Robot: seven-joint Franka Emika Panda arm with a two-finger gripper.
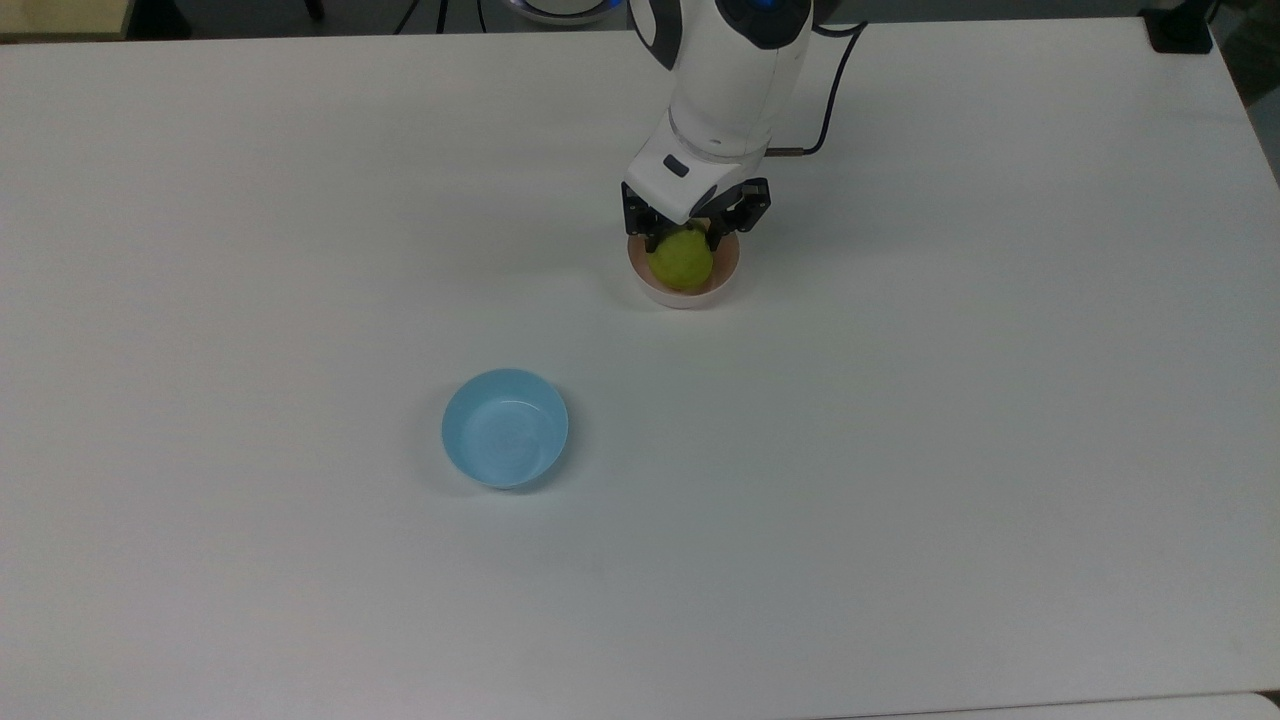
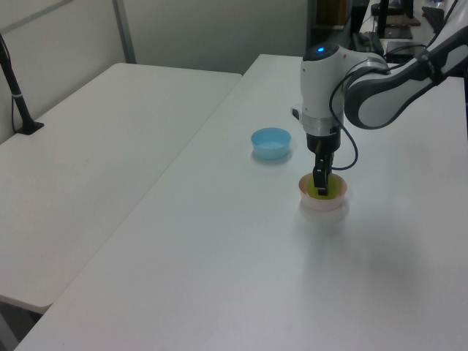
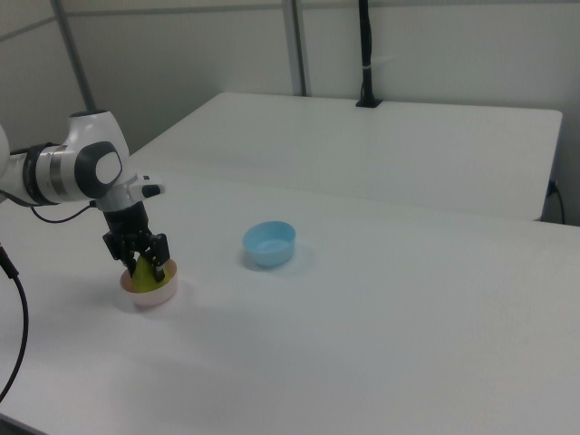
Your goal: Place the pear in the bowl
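Looking at the top view, you see the gripper point(image 1: 684, 238) low over the pink bowl point(image 1: 728, 275), and its two black fingers point(image 1: 718, 222) are pinching the pear point(image 1: 682, 260) from both sides. The pear sits inside the bowl's rim; whether it touches the bottom, you cannot tell. In the left view the gripper point(image 2: 321, 189) points straight down into the bowl point(image 2: 323, 205), with the pear point(image 2: 329, 191) showing as a green patch behind the fingers. In the right view the pear point(image 3: 145, 273) stands up above the rim of the bowl point(image 3: 150, 295), narrow end up, held between the fingers of the gripper point(image 3: 145, 261). The blue bowl point(image 1: 505, 428) stands well apart from the pink one on the white table point(image 1: 900, 450), toward the top view's lower left, and it has nothing in it.
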